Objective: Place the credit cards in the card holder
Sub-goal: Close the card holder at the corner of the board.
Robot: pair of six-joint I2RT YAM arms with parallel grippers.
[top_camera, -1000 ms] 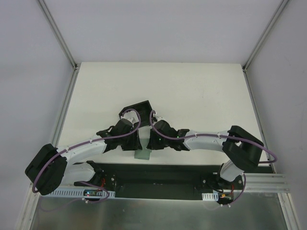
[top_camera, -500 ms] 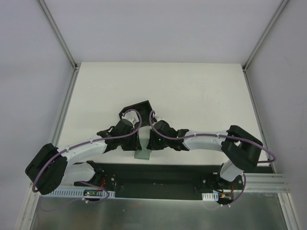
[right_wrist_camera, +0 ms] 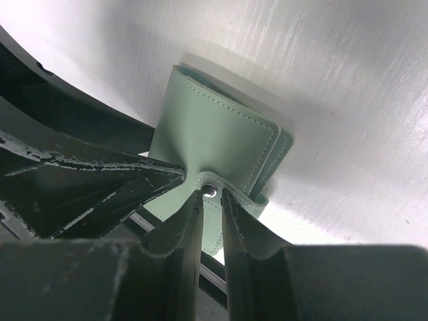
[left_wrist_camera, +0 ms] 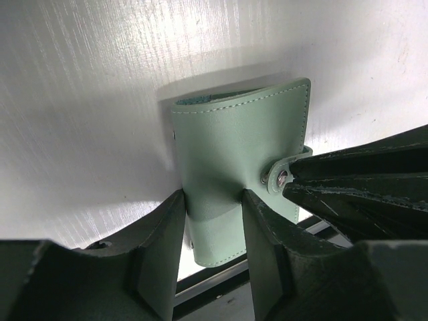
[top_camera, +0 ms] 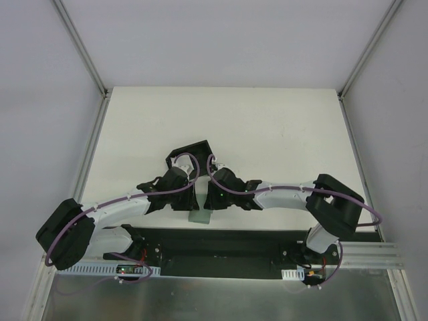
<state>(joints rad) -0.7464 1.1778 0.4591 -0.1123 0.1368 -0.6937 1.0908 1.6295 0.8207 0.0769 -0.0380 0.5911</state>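
Barely any motion since a second ago: both wrists crept a touch toward each other, the right elbow drew in slightly, the case stays where it was; left gripper (left_wrist_camera: 212, 215) is clamped across the body of the green case (left_wrist_camera: 234, 137), one finger at the left long edge, the other over the middle of its face; right gripper (right_wrist_camera: 210, 200) is slightly open at the snap tab (right_wrist_camera: 211, 190) at the case's side; case is held between the two wrists over the near edge of the table (top_camera: 267, 127).

Step, as I read it: opening the case to put the credit cards in; none visible in any view; cannot tell whether the snap has popped.

Next move needs the right arm to peel the tab away while the left holds the body firm; too hard a pull risks dragging the case out of the left fingers.

Containers: black box (top_camera: 190, 150) sits just beyond the grippers, part-hidden by the wrists; interior not visible, cannot tell if anything is in it; green case is folded, contents hidden.
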